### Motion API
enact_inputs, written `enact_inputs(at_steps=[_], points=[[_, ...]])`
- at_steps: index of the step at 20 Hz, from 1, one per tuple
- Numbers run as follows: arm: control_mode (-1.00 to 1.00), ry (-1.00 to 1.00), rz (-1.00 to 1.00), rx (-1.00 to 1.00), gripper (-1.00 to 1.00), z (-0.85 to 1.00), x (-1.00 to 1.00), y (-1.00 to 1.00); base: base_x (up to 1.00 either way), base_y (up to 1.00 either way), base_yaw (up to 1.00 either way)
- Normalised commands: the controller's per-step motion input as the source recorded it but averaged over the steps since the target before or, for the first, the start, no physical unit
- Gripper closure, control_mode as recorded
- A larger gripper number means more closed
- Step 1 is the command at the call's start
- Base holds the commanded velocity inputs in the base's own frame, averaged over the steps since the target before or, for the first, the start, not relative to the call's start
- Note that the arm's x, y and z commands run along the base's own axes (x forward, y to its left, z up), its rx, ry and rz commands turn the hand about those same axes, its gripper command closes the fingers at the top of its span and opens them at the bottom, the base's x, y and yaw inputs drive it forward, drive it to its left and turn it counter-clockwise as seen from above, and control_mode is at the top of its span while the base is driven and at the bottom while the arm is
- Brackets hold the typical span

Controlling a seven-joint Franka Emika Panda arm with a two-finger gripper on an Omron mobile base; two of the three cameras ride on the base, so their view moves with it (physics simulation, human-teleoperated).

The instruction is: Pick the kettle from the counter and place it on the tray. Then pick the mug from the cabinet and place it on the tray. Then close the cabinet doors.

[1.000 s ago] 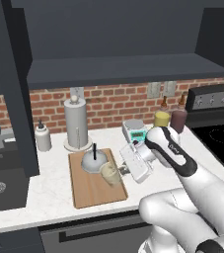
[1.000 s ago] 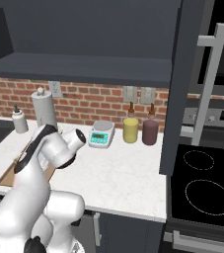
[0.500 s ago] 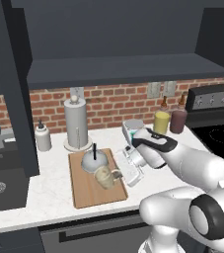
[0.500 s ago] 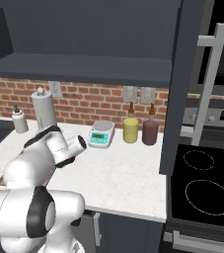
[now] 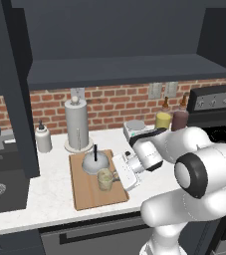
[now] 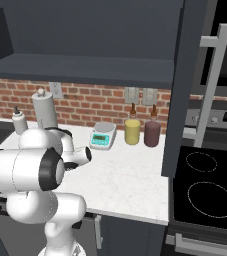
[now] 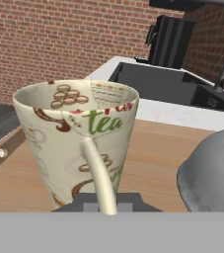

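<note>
The cream mug (image 5: 104,179) stands upright on the wooden tray (image 5: 87,195), just in front of the grey dome kettle (image 5: 95,162) with its black handle. My gripper (image 5: 116,175) reaches in from the right, shut on the mug's handle. In the hand view the mug (image 7: 79,138) looms close, its handle running down between the gripper (image 7: 103,201) tips, with the kettle (image 7: 213,169) at the right on the tray (image 7: 158,153). The cabinet (image 5: 124,67) above stands open, one cabinet door (image 5: 15,89) at the left and the other cabinet door (image 6: 190,85) at the right.
A paper-towel cylinder (image 5: 77,124) and a soap bottle (image 5: 43,138) stand behind the tray. The dark sink (image 5: 2,179) is at the left. A scale (image 5: 134,130), a yellow jar (image 5: 163,120) and a dark jar (image 5: 180,119) line the brick wall. The stove (image 6: 205,195) lies right.
The arm has swung left and down, the mug staying on the tray in front of the kettle.
</note>
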Motion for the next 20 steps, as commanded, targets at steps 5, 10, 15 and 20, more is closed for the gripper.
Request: enact_inputs(at_steps=[5, 10, 15, 20], points=[[-1.0, -0.06, 0.01, 0.11, 1.0, -0.35, 0.03, 0.01, 0.0, 0.0, 0.0], [-1.0, -0.01, 0.0, 0.06, 1.0, -0.1, -0.17, 0.0, 0.0, 0.0, 0.0], [-1.0, 0.0, 0.0, 0.01, -1.0, 0.02, -0.28, 0.0, 0.0, 0.0, 0.0], [-1.0, 0.0, 0.0, 0.01, -1.0, 0.07, -0.18, 0.0, 0.0, 0.0, 0.0]])
